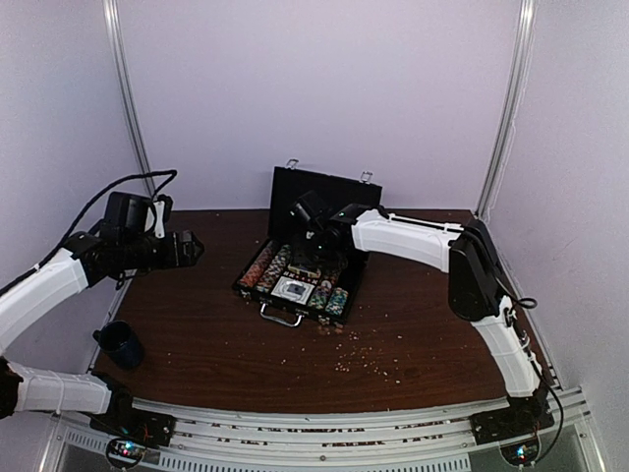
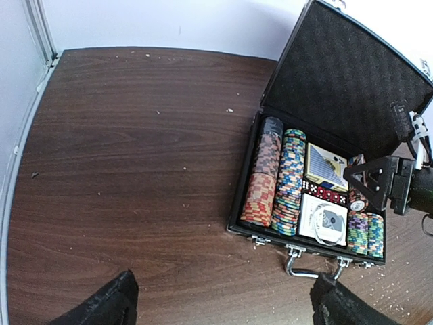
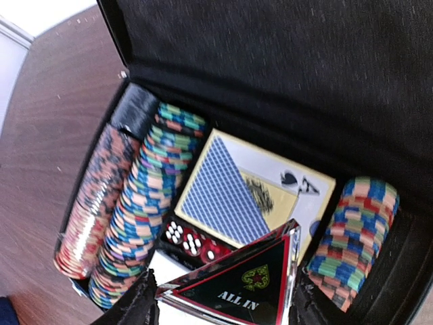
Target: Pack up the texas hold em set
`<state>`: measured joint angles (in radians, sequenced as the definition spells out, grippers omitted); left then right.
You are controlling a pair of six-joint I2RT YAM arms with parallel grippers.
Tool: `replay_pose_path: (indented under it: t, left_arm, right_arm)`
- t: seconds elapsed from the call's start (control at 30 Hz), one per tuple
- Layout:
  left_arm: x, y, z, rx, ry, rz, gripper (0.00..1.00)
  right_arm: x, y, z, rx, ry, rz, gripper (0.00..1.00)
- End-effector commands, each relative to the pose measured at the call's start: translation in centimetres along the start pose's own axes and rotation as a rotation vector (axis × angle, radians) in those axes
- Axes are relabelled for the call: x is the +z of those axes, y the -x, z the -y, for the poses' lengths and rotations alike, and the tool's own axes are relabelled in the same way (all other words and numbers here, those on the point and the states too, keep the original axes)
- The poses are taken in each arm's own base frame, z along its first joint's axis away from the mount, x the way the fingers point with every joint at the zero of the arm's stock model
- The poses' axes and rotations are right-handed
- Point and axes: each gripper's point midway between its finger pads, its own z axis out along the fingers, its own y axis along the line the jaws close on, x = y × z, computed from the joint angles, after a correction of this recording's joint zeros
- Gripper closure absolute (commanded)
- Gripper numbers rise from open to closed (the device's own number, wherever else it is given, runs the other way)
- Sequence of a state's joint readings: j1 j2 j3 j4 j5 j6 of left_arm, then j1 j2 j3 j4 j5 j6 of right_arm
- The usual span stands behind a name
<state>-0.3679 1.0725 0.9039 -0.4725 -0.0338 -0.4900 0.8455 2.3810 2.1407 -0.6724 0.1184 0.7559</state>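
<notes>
Gripping a black triangular "ALL IN" plaque (image 3: 250, 284), the right gripper (image 3: 223, 305) is seen over the red dice (image 3: 193, 244) inside the black rectangular briefcase-like case with silver corners (image 2: 345, 74), which is set open, lid upright, mid-table on the brown wooden table (image 1: 197, 324). Multicoloured poker chip rows (image 3: 145, 196) and a blue-backed card deck box (image 3: 237, 189) are seated in its compartments. The left gripper (image 2: 226, 308) is spread wide, empty, well left of the case. A dark blue mug (image 1: 120, 344) is stood near the table's left edge. A white item (image 2: 325, 220) at the case front is possibly a deck of cards.
</notes>
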Motion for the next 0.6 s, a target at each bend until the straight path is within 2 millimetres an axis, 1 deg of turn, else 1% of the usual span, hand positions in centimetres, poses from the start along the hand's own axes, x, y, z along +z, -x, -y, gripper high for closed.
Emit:
replay_pose_path:
  t: [0.0, 0.27, 0.43, 0.57]
  left_arm:
    - [-0.6, 2.1, 0.1, 0.023, 0.013, 0.057, 0.09]
    - [-0.8, 2.2, 0.0, 0.028, 0.025, 0.058, 0.09]
    - [-0.9, 2.7, -0.2, 0.033, 0.042, 0.067, 0.08]
    - [-0.8, 2.7, -0.3, 0.038, 0.052, 0.065, 0.08]
  right_arm:
    - [1.0, 1.7, -1.1, -0.009, 0.056, 0.048, 0.44]
    - [2.4, 2.8, -2.0, 0.01, 0.117, 0.073, 0.44]
    - [3.9, 2.3, -1.6, 0.013, 0.112, 0.065, 0.44]
    - [4.4, 2.1, -1.1, 0.012, 0.091, 0.069, 0.43]
